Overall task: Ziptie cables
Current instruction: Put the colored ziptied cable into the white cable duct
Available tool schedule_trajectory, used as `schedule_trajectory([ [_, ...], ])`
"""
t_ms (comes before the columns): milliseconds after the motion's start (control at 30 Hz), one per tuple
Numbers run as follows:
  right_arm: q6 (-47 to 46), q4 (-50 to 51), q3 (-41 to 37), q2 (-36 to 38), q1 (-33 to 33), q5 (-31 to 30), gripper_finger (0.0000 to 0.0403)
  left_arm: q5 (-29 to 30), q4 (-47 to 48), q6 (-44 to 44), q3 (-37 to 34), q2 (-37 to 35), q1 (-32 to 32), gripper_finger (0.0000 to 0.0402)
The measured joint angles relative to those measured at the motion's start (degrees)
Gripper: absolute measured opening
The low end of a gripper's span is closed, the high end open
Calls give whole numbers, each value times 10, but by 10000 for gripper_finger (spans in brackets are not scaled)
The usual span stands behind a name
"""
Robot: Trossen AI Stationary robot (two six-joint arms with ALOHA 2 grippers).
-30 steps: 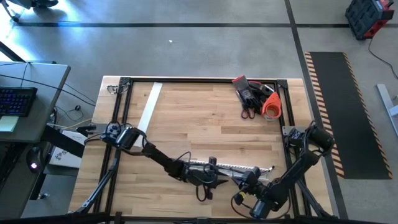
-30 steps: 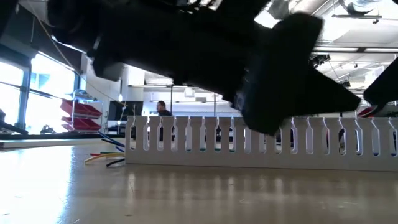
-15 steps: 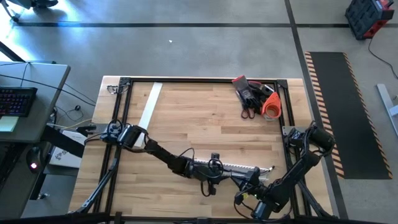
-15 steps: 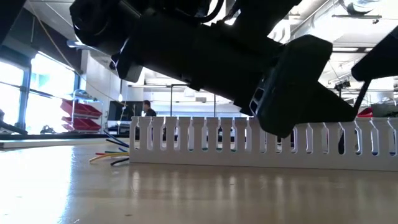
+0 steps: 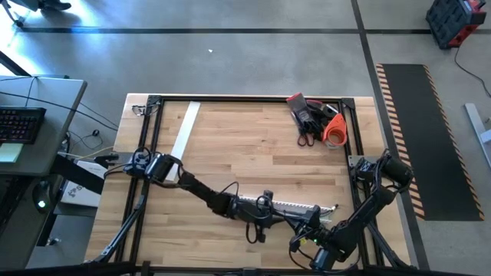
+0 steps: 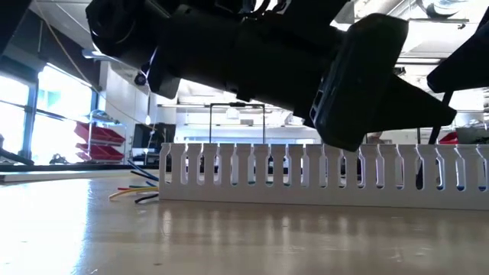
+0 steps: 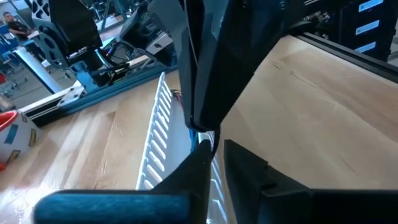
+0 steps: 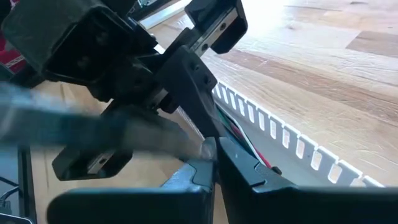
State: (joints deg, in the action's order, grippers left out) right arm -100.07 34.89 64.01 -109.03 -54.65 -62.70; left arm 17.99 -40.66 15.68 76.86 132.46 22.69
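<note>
A white slotted channel lies along the table's near side. The cables, thin red and dark wires, lie inside it. Their coloured ends stick out of one end onto the wood. My left gripper and my right gripper meet tip to tip just near of the channel. Both are shut, with a small thin black strip between their tips. In the left wrist view my left gripper shows only a sliver of gap. My right gripper looks the same in the right wrist view. My left gripper has the thin black strip at the free ends of its shut fingers, coming at it slanting down from the table's left. The strip is clear of the wood; which part is held is hidden by the fingers. My right gripper pinches the same black strip at its fingertips, coming from the table's right, opposite the left fingers. How far back the strip reaches between the fingers does not show.
A flat white strip lies at the far left. A red, black and orange heap of tools sits in the far right corner. A black frame rail runs round the table. Bare wood lies between.
My left gripper has moved a short way toward the table's right along the channel, closing on my right gripper, then held still. My right gripper has stayed almost in place.
</note>
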Motion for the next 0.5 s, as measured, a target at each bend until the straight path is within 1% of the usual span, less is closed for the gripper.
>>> schedule_trajectory([
  [100, 0, 0, 0, 0, 0, 0, 0, -10, 0, 0, 0, 0, -3, 4],
  [300, 5, 0, 0, 0, 0, 0, 0, -48, 0, 0, 0, 0, -10, 1],
  [400, 28, 0, 0, 0, 0, 2, 0, -54, 4, 3, 0, 0, -11, 0],
  [500, 72, 7, 0, 2, -1, 7, 3, -54, 7, 5, 0, 0, -11, 0],
])
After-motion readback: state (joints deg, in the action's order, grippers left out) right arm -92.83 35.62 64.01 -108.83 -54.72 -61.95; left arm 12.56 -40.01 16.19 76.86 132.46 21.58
